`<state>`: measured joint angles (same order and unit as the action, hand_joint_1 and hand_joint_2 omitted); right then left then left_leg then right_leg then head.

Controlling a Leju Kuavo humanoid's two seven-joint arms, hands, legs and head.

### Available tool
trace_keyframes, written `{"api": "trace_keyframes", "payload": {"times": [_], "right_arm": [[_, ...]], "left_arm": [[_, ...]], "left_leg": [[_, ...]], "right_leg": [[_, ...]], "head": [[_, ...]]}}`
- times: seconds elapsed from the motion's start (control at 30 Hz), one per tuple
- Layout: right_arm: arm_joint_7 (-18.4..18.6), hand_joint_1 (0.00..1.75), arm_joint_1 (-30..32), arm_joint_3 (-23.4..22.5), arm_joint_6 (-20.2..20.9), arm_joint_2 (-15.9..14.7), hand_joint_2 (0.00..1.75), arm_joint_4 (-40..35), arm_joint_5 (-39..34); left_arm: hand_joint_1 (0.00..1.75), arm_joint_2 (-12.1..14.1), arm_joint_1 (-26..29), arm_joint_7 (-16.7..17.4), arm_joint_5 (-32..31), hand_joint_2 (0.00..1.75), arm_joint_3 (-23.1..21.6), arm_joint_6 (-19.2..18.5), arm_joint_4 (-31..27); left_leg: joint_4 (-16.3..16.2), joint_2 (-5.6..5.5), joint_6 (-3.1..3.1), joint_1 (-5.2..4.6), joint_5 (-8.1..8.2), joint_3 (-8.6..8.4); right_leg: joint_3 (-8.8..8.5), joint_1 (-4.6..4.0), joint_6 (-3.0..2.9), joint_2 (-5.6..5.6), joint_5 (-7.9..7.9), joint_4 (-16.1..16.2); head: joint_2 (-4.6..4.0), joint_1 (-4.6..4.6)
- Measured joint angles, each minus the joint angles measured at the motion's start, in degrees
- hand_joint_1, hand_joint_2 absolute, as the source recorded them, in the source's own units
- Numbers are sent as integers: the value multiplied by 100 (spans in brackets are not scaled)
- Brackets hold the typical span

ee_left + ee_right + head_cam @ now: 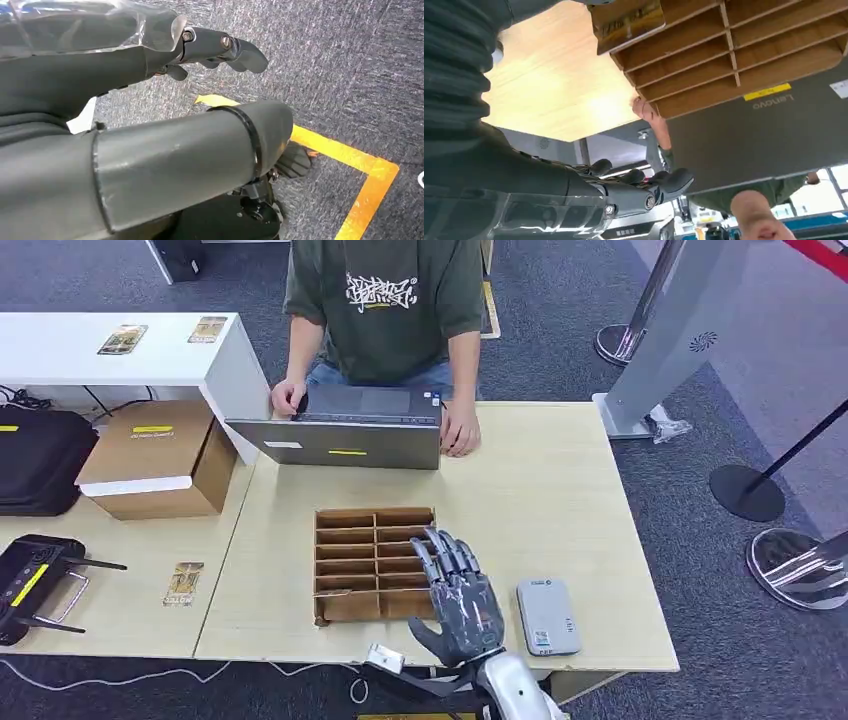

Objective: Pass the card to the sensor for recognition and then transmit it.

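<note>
Head view: wood table (560,490), grey carpet (760,360).

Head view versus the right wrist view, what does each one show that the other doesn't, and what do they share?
Head view alone: the grey sensor on the table beside the right hand, a card lying on the left table, a cardboard box and a controller.

Right wrist view alone: a card standing in the near corner slot of the divider tray.

Both: the tray, the laptop, the person's hand and the wooden table.
</note>
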<state>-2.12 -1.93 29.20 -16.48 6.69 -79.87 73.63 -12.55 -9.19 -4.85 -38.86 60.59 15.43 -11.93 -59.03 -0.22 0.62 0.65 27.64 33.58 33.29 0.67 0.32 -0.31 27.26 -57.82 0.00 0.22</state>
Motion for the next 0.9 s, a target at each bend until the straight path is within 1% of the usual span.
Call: {"api": "trace_keyframes", "payload": {"times": [0.1,0.17,0.27,0.4,0.7,0.83,0.9], "right_arm": [[55,0,-57,-2,30,33,175,192,92],[158,0,-119,-2,195,48,175,331,197],[413,0,-216,-2,446,53,175,527,499],[577,0,-309,0,496,53,175,658,811],[702,0,-333,31,590,48,175,649,1078],[785,0,-271,85,689,31,175,492,1108],[839,0,-237,100,810,26,175,396,1119]], "left_arm": [[0,-15,-3,9,0,0,-2,15,0],[0,-24,-8,18,2,0,-2,22,0],[0,-35,-10,26,11,0,-4,35,0],[0,-55,-17,44,40,0,-4,37,0],[0,-72,-19,48,70,0,-4,33,0],[0,-74,-19,48,64,0,-20,9,0],[0,-74,-20,52,53,0,-35,0,0]], "left_leg": [[0,0,0,0,0,0],[0,0,0,0,0,0],[0,0,0,0,0,0],[0,0,0,0,0,0],[0,0,0,0,0,-1],[0,0,0,0,0,-1],[0,0,0,0,0,-1]], "right_leg": [[0,0,0,0,0,0],[0,0,0,0,0,0],[0,0,0,0,0,0],[0,0,0,0,0,0],[1,0,0,0,0,0],[1,0,0,0,0,0],[1,0,0,1,0,0]], "head": [[0,0],[0,2],[0,0],[0,2],[0,2],[0,0],[0,2]]}}
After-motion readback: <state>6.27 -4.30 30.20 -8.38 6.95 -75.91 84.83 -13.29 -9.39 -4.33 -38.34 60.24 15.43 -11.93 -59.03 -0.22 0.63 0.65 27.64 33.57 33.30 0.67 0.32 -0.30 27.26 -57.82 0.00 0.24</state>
